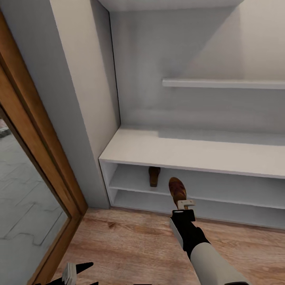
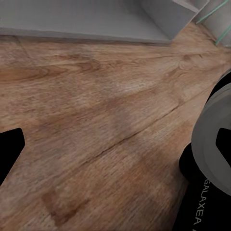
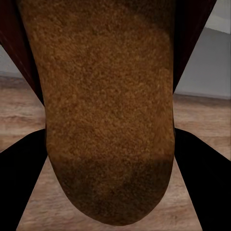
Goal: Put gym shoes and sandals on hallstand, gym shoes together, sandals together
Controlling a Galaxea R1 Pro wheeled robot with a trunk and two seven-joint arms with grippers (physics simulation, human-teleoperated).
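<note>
Noted right gripper (image 1: 185, 206) clamped on one brown sandal (image 1: 177, 190), held aloft just in front of the hallstand (image 1: 190, 152), level with its upper open shelf and clear of the corridor floor (image 1: 130, 245). Found second sandal (image 1: 154, 176) already lying on that shelf, a little to the left and deeper in. Confirmed in right wrist view by footbed (image 3: 108, 115) pressed between the two dark fingers (image 3: 21, 168). Saw left gripper (image 1: 73, 273) open and empty, low at frame edge over bare planks. Judged main risk as follows: held toe-forward under the bench top, liable to strike shelf lip on entry; if released short, likely to tip back onto floor; if pushed too far left, could knock seated sandal askew.
</note>
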